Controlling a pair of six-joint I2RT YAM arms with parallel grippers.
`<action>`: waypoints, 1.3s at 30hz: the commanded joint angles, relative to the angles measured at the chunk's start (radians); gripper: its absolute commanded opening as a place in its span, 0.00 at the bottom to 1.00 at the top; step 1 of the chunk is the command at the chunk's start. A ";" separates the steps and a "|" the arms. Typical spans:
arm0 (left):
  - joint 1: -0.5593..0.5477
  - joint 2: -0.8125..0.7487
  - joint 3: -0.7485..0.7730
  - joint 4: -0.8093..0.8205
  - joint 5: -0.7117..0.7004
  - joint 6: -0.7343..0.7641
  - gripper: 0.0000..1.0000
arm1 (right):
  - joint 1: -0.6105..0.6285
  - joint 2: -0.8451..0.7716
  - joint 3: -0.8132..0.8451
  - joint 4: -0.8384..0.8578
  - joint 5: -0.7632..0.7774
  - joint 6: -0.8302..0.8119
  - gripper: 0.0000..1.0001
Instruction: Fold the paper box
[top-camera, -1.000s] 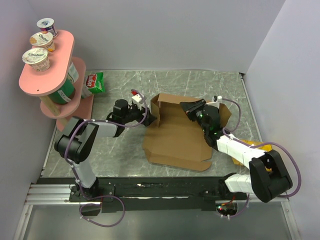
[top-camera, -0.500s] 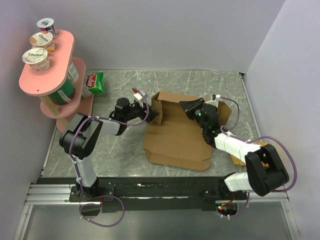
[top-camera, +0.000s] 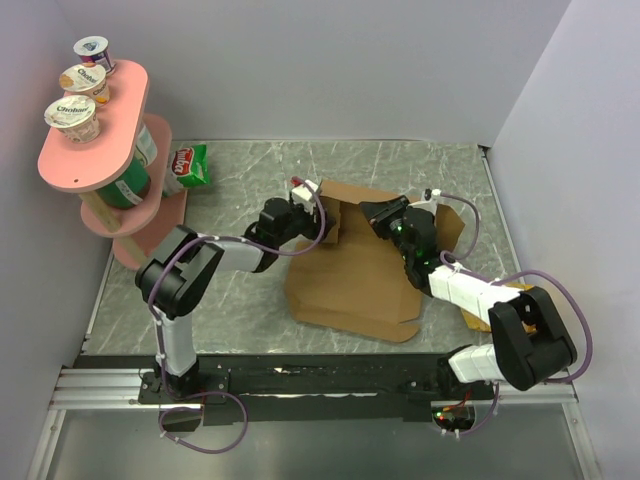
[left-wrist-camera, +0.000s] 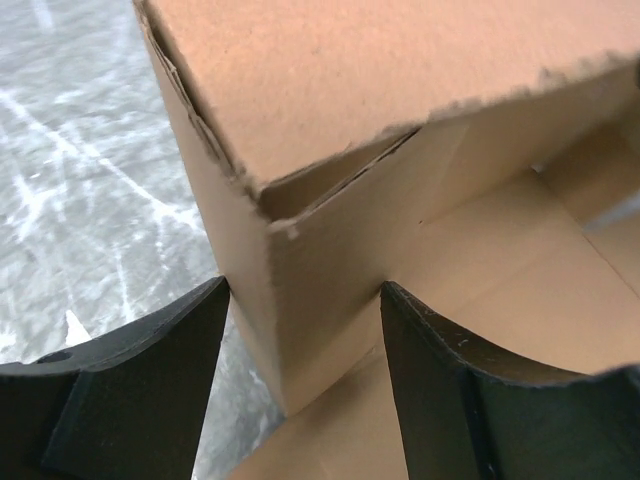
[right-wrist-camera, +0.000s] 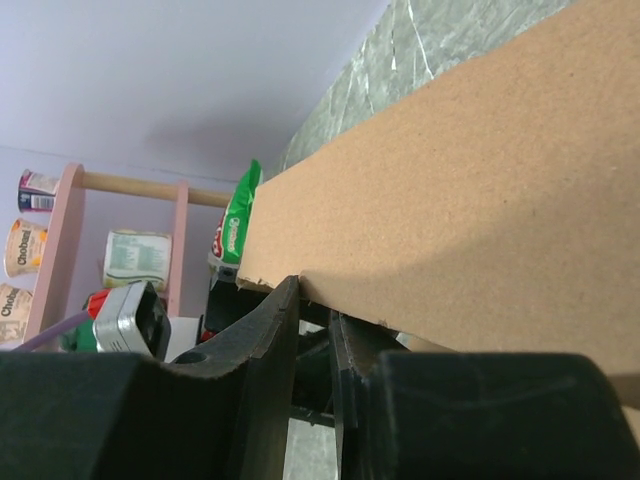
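The paper box (top-camera: 350, 275) is a brown cardboard sheet lying in the middle of the table, with its far-left flaps raised. My left gripper (top-camera: 322, 212) is at that far-left corner. In the left wrist view its two fingers (left-wrist-camera: 150, 370) straddle the raised folded corner of the box (left-wrist-camera: 330, 90), and both tips touch the cardboard. My right gripper (top-camera: 372, 212) is at the far edge of the box. In the right wrist view it (right-wrist-camera: 315, 300) pinches the edge of a raised flap (right-wrist-camera: 480, 200) in a narrow gap.
A pink three-level stand (top-camera: 95, 150) with yogurt cups stands at the far left. A green snack bag (top-camera: 188, 165) lies beside it. Something yellow (top-camera: 522, 294) shows under the right arm. Grey walls close in the back and the right.
My left gripper has moved right, from beside the box to its far-left corner. Its jaws have narrowed around the corner, and the side flap there has folded inward. The right gripper has kept its hold.
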 joint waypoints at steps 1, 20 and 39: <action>-0.031 0.024 0.057 -0.011 -0.283 -0.079 0.68 | 0.007 0.029 0.036 0.007 -0.029 -0.024 0.24; -0.143 0.080 0.174 -0.156 -0.681 -0.109 0.18 | 0.033 0.014 0.033 0.011 -0.001 -0.013 0.25; -0.158 -0.015 0.079 -0.293 -0.744 -0.007 0.13 | 0.032 -0.134 0.035 -0.145 0.043 -0.151 0.49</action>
